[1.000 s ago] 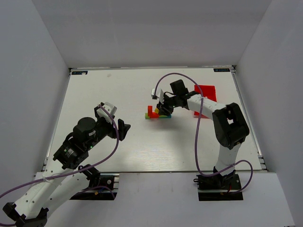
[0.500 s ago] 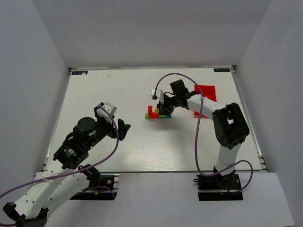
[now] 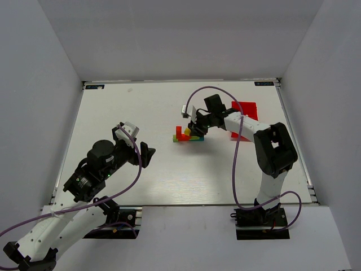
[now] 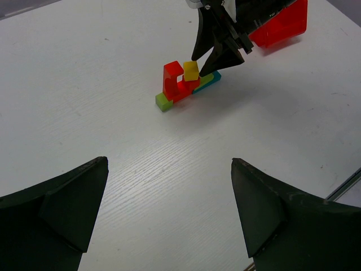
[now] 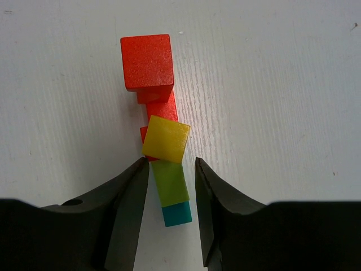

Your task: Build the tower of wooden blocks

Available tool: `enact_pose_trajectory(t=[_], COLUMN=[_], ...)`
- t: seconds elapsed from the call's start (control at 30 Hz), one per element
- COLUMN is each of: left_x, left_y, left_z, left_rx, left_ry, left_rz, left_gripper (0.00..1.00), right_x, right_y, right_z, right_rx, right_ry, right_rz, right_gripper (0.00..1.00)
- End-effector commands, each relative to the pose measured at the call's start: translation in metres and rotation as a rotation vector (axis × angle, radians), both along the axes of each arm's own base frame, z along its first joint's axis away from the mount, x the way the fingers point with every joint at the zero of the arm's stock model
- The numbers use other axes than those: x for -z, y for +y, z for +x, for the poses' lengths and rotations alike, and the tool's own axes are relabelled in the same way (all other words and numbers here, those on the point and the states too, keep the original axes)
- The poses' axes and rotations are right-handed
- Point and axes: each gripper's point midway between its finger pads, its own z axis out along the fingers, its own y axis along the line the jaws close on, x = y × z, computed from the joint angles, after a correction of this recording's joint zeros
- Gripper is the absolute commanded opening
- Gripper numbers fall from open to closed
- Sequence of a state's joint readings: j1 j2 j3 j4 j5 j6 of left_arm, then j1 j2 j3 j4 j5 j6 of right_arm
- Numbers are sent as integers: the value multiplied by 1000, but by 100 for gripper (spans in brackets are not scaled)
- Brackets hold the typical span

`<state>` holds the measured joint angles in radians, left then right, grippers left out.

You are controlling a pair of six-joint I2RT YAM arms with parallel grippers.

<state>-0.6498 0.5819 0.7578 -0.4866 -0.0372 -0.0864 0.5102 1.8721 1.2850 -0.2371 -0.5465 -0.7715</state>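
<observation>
Block tower (image 3: 186, 135): red arch (image 5: 148, 62), yellow cube (image 5: 166, 139) sitting askew against it, green bar (image 5: 171, 182) and teal block (image 5: 177, 214) lower down.
Right gripper (image 5: 172, 164): half-open over the green bar, gripping nothing; cube just beyond its tips.
Left gripper (image 4: 169, 164): spread wide, empty; tower well ahead.
Red bin (image 4: 280, 25): behind the right gripper, contents hidden.
</observation>
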Motion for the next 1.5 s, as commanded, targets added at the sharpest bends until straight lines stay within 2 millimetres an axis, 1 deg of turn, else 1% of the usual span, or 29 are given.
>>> enact_pose_trajectory(t=[0.0,0.1,0.23,0.27,0.37,0.57,0.77,0.8,0.93,1.03,1.1,1.3,1.47], left_x=[-3,-3,-3,-3,-3,-3,-3,-3,-3,-3,-3,-3,-3], left_y=[1,1,1,1,1,1,1,1,1,1,1,1,1], left_z=[0,0,0,0,0,0,0,0,0,0,0,0,0], left_rx=[-8,-8,-8,-8,-8,-8,-8,-8,-8,-8,-8,-8,-8], left_ry=[-3,-3,-3,-3,-3,-3,-3,-3,-3,-3,-3,-3,-3], left_rz=[-6,-6,-6,-6,-6,-6,-6,-6,-6,-6,-6,-6,-6], left_gripper=[100,100,100,100,100,100,100,100,100,100,100,100,100], right_x=[-9,-9,-8,-7,-8,-13,-10,-13,-11,-13,-11,-15,-13], right_y=[6,5,4,4,3,10,10,11,14,15,15,16,14], right_z=[7,6,5,3,3,3,4,4,1,2,2,6,7], right_rx=[-23,-25,-37,-41,-39,-34,-19,-14,-11,-1,2,26,43], right_ry=[-20,-16,-9,-7,-9,-4,12,12,32,32,35,25,28], right_rz=[24,22,19,14,11,34,42,49,58,64,65,78,76], right_gripper=[44,46,56,60,64,66,67,67,67,67,67,67,66])
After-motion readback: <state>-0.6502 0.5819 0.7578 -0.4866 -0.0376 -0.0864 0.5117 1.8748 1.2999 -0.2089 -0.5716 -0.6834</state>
